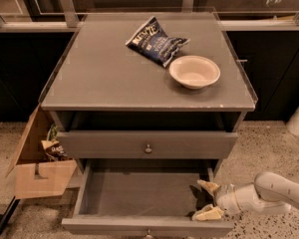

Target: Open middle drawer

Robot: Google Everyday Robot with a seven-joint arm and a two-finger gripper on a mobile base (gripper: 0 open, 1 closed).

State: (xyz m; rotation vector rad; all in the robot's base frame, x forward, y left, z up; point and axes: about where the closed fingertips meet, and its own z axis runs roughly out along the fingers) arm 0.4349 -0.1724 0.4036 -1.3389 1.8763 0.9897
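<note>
The grey cabinet (114, 78) has an upper drawer (109, 144) with a small round knob (148, 148), drawn out slightly. Below it the middle drawer (139, 193) stands pulled far out, its inside bare. Its front edge (114, 226) runs along the bottom of the view, with the knob (148, 232) just showing. My gripper (209, 199) reaches in from the right on a white arm (274, 193). It sits over the drawer's right front corner, just behind the front panel. Its tan fingers (207, 186) are spread apart with nothing between them.
A blue chip bag (157, 41) and a white bowl (194, 71) lie on the cabinet top. An open cardboard box (40, 173) with snack packets stands on the floor at the left. A dark counter base runs behind, and speckled floor (269, 148) lies at the right.
</note>
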